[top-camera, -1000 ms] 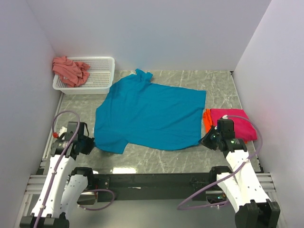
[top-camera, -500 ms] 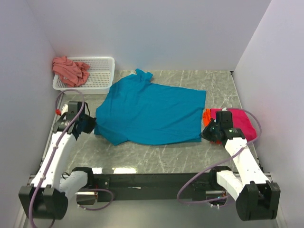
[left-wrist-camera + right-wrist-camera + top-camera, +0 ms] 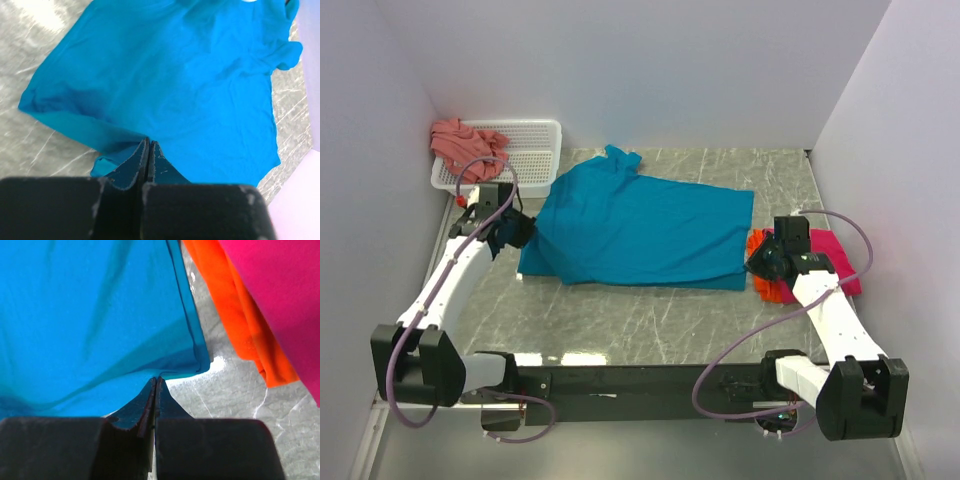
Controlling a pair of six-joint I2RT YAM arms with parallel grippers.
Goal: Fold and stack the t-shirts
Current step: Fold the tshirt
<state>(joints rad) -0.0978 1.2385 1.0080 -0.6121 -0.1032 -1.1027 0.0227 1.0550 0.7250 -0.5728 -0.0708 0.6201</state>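
As L+R fingers (image 3: 127,167) (image 3: 135,407) pinch, teal tee (image 3: 640,225) held

No text, label, brand mark, number or sign can be read in any of the 3 views.
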